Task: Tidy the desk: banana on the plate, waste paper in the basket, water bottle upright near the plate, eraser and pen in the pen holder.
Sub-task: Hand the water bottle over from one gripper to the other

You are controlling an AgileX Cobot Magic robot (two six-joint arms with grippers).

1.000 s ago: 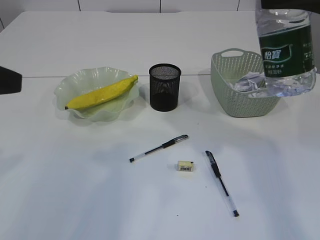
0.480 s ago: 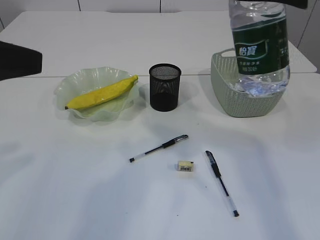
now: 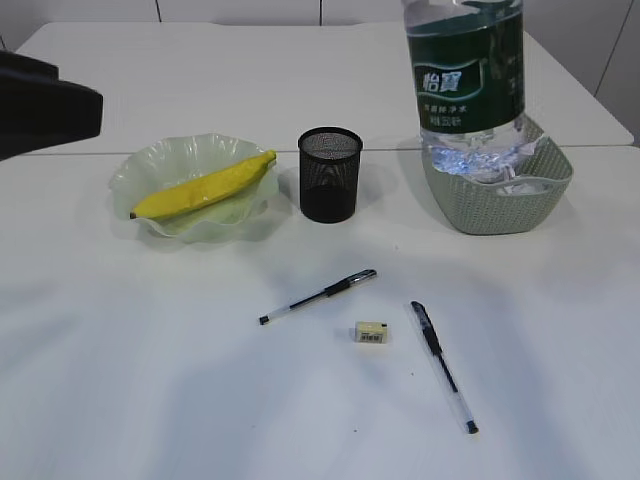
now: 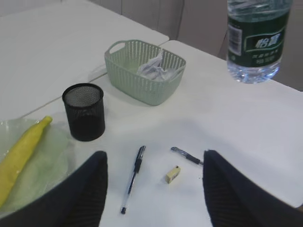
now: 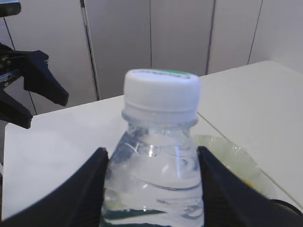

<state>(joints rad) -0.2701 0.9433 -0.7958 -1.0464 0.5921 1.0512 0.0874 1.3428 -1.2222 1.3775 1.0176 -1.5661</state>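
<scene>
The right fingers (image 5: 151, 189) are pinching the water bottle (image 3: 467, 85) in front of the basket; left fingers (image 4: 154, 189) are gaping empty.

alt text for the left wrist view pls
A water bottle with a green label hangs upright in the air at top right, above a white table. Below lie two pens, an eraser, a black mesh pen holder, a green basket holding crumpled paper, and a banana on a plate.

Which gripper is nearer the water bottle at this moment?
Right. The right gripper has its fingers on both sides of the water bottle, holding it in the air in front of the basket. The left gripper is open, apart from it, over the left side of the table.
</scene>
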